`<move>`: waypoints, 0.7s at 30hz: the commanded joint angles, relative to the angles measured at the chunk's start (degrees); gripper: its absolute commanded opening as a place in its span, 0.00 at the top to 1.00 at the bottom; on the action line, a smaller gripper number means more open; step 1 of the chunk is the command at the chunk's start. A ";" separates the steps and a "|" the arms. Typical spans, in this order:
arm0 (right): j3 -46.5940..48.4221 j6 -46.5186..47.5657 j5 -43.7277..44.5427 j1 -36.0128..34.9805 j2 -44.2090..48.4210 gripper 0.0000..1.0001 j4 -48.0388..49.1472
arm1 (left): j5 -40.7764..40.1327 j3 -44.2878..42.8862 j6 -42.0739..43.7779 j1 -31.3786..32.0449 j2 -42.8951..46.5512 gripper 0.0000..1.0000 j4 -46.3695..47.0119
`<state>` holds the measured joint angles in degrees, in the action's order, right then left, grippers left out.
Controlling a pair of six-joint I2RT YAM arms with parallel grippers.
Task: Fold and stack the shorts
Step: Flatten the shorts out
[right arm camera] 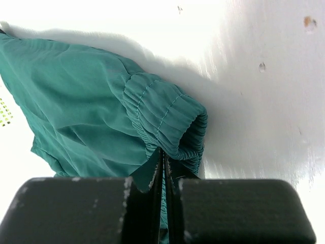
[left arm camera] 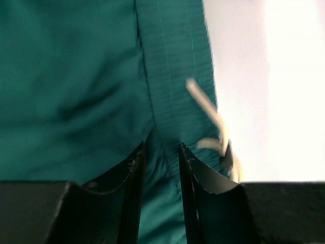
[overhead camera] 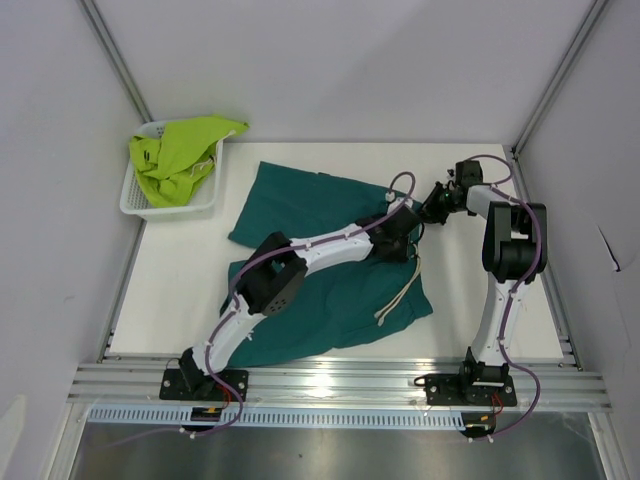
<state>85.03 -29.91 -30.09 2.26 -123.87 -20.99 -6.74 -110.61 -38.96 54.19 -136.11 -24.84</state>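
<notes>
White table (overhead camera: 180,290): teal shorts (overhead camera: 300,200) spread at centre, waistband beneath parted fingers of left gripper (left arm camera: 162,147), edge clamped tight by right gripper (right arm camera: 163,155). Lime shorts (overhead camera: 185,150) heaped in basket (overhead camera: 170,212), far left corner.

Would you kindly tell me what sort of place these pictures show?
Most likely a robotics lab test cell, not a home: a white table boxed in by plain white panels, a left arm and right arm bolted to an aluminium rail, and practice laundry, teal shorts and a basket holding lime shorts.
</notes>
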 commanded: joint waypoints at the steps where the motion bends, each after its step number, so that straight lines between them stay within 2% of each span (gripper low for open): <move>1: 1.10 1.96 5.65 0.55 -4.01 0.95 1.03 | -8.27 1.35 2.40 5.65 4.10 0.64 -9.26; 7: -0.66 3.01 5.92 0.11 -3.66 0.96 3.32 | -11.27 4.16 4.24 8.38 4.72 0.60 -13.30; 12: -3.47 2.32 4.33 0.90 -2.69 0.96 6.93 | -10.67 9.70 4.16 11.19 6.82 0.52 -11.29; 16: -4.26 2.40 4.33 0.90 -2.42 0.96 7.72 | -10.92 17.61 2.14 13.21 9.63 0.46 -9.09; 21: -4.97 2.22 4.68 0.81 -1.90 0.96 8.86 | -10.39 28.24 -0.41 17.25 16.31 0.34 -5.57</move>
<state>82.19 -29.78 -33.52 2.85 -124.16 -13.85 -21.04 -88.07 -36.60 67.09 -122.34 -25.82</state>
